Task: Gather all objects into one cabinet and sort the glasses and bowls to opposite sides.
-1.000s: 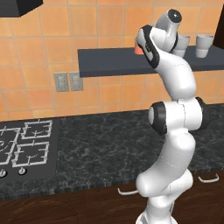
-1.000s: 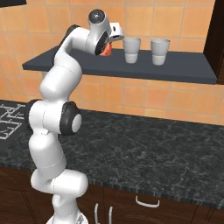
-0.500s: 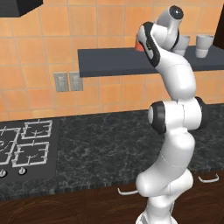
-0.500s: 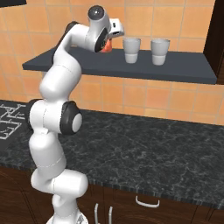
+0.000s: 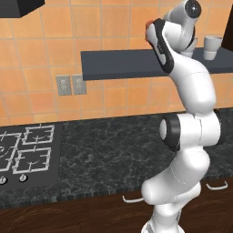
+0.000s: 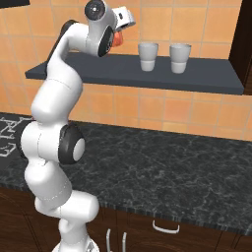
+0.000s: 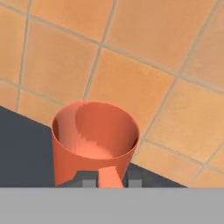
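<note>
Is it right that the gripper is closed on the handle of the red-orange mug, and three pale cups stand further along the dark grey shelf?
Not quite. Two pale cups, not three, stand along the dark grey shelf: one cup and another cup, as the right base view shows. The rest holds: the gripper is closed on the handle of the red-orange mug.

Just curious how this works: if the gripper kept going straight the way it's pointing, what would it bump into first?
The gripper is shut on the red-orange mug's handle, so the mug comes first; beyond it, probably the orange tiled wall, though depth is unclear.
</note>
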